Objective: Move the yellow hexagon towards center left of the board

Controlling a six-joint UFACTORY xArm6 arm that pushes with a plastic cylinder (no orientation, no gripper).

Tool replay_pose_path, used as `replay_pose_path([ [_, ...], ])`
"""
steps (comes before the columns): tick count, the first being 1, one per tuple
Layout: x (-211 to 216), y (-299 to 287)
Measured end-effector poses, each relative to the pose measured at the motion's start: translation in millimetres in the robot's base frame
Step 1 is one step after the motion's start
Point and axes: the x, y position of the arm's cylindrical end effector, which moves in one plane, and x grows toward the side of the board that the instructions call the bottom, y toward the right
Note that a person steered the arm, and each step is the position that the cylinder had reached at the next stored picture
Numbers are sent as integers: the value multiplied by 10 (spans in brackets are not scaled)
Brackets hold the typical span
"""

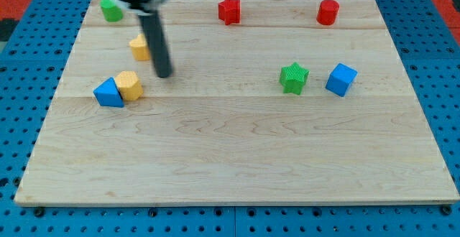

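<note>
A yellow hexagon [130,85] sits at the left of the wooden board [237,151], touching a blue triangle [108,93] on its left side. My tip [164,74] rests on the board a little to the right of and slightly above the yellow hexagon, apart from it. A second yellow block [139,48], shape unclear, lies just left of the rod and is partly hidden by it.
A green block [111,9] is at the top left, a red star [229,11] at the top middle and a red cylinder [328,12] at the top right. A green star [294,77] and a blue cube [341,80] sit at the right.
</note>
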Motion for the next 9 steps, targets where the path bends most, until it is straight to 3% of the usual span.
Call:
replay_pose_path([
  [1, 461, 61],
  [2, 352, -602],
  [3, -71, -861],
  [4, -231, -1078],
  [9, -311, -1290],
])
